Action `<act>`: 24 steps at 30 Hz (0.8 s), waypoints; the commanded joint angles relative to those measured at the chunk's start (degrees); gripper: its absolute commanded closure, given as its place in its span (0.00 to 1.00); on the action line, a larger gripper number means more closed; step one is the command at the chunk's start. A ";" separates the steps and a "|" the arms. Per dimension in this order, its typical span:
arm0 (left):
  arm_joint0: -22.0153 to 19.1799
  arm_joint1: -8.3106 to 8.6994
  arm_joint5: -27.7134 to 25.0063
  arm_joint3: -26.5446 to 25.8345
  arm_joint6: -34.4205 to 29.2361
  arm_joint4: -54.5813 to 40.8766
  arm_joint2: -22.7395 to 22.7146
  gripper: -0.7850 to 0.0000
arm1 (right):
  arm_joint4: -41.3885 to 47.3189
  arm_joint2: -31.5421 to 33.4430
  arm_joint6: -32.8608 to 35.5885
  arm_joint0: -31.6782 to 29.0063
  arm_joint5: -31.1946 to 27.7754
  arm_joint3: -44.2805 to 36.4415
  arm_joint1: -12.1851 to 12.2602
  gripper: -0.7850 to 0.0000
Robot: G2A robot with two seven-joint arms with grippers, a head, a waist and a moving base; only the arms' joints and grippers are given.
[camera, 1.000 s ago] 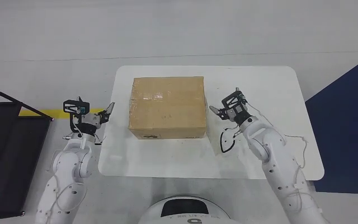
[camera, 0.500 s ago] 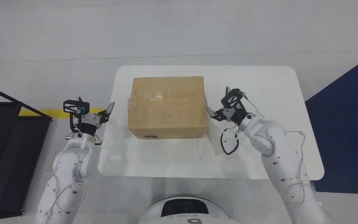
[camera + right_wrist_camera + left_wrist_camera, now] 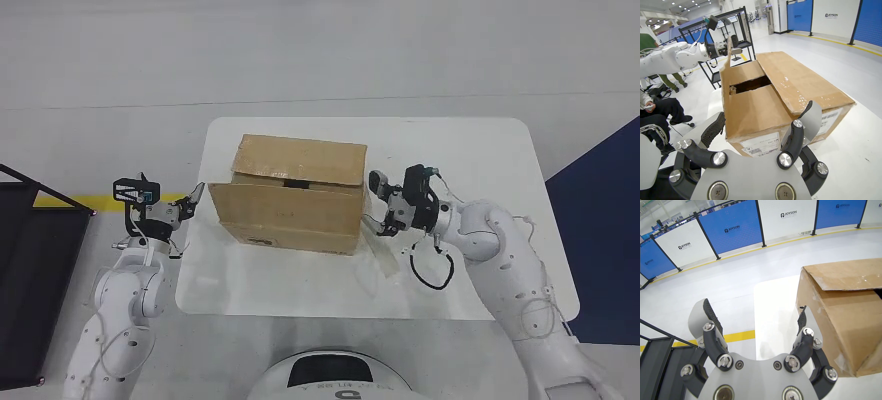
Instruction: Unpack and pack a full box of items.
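A brown cardboard box [image 3: 290, 205] stands on the left half of the white table [image 3: 480, 270]. Its near top flap [image 3: 724, 91] is lifted on edge, and a dark gap [image 3: 751, 83] shows between the flaps. The far flap [image 3: 791, 81] lies flat with glossy tape on it. My right gripper [image 3: 372, 203] is open at the box's right end; in the right wrist view the right gripper [image 3: 766, 113] straddles that end, one finger touching the raised flap's edge. My left gripper [image 3: 188, 212] hangs open just off the table's left edge, apart from the box [image 3: 838, 306].
A black rack [image 3: 30, 270] stands on the floor at the left, next to a yellow floor line [image 3: 738, 335]. A blue barrier [image 3: 610, 230] lies beyond the table's right edge. A cable loop [image 3: 432, 272] hangs from the right wrist. Bare table lies right of the box.
My right gripper moved in to the box's right end and the near flap rose, opening a gap. The box turned slightly. The left arm stayed still.
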 commanded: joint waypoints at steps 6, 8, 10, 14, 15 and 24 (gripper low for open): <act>0.00 0.00 0.00 0.00 0.00 0.00 0.00 0.00 | 8.36 -6.84 5.07 2.17 0.00 -4.15 4.78 0.00; 0.00 0.00 0.00 0.00 0.00 0.00 0.00 0.00 | 9.50 -8.85 6.02 2.79 0.00 -5.45 6.39 0.00; 0.00 0.00 0.00 0.00 0.00 0.00 0.00 0.00 | 9.18 -10.64 6.55 3.41 0.00 -6.63 8.00 0.00; 0.00 0.00 0.00 0.00 0.00 0.00 0.00 0.00 | 5.60 -15.14 4.96 4.72 0.00 -9.36 11.12 0.00; 0.00 0.00 0.00 0.00 0.00 0.00 0.00 0.00 | 4.26 -16.53 3.97 5.13 0.00 -10.17 11.90 0.00; 0.00 0.00 0.00 0.00 0.00 0.00 0.00 0.00 | -13.77 -29.95 -16.54 11.52 0.00 -11.53 19.33 0.00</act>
